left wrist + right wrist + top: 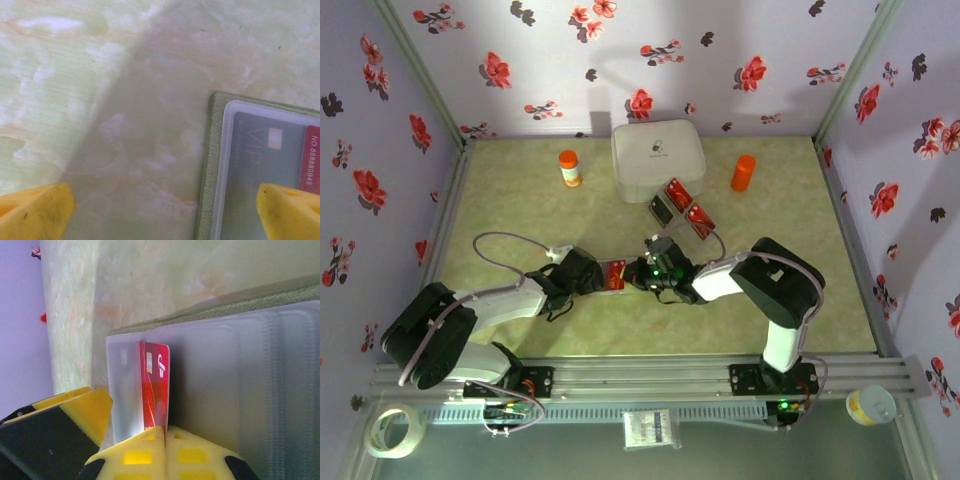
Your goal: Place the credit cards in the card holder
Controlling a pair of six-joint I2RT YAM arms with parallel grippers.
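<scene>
The card holder lies open on the table between my two grippers, its olive edge and clear sleeves showing. My right gripper is shut on a red credit card, which stands on edge against a clear sleeve at the holder's end. A grey card sits inside a sleeve. My left gripper is open; one fingertip is over the holder and the other over bare table. Three loose credit cards lie by the white box.
A big white rounded box stands at the back centre, with an orange-capped bottle to its left and an orange cylinder to its right. Flowered walls close in the table on three sides. A tape roll lies beyond the near rail.
</scene>
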